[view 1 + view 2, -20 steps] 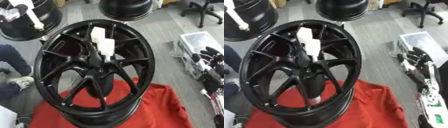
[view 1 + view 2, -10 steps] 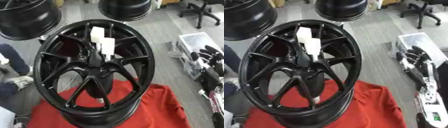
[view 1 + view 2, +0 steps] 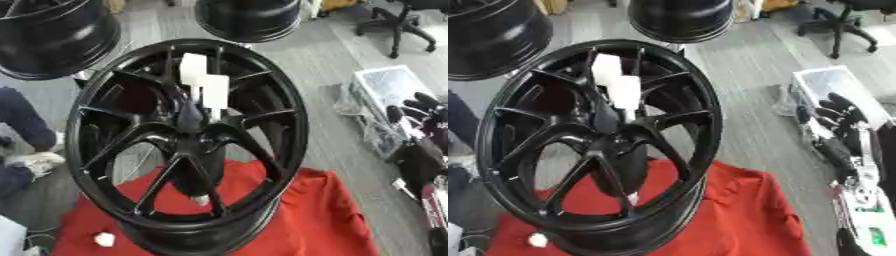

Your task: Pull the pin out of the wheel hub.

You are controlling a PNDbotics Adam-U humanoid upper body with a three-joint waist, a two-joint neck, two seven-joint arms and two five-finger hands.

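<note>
The right hand [image 3: 418,117] shows at the right edge in the left eye view, dark fingers spread and straight, holding nothing, and it is where it was half a second ago, well apart from the wheel [image 3: 188,145]. That black wheel stands tilted on a red cloth [image 3: 315,210], and the white pin [image 3: 208,92] sticks up out of its centre, exactly where it was a second back, though one white piece is already pulled out. Over to the right eye view: the same hand [image 3: 833,125] hangs beside a clear box [image 3: 833,82] on the floor, fingers open, the arm running down the right side. The pin [image 3: 619,85] stands untouched in the hub. The left hand shows in neither view. My read: one pull is already done, and the left hand has opened to let the white piece go.
</note>
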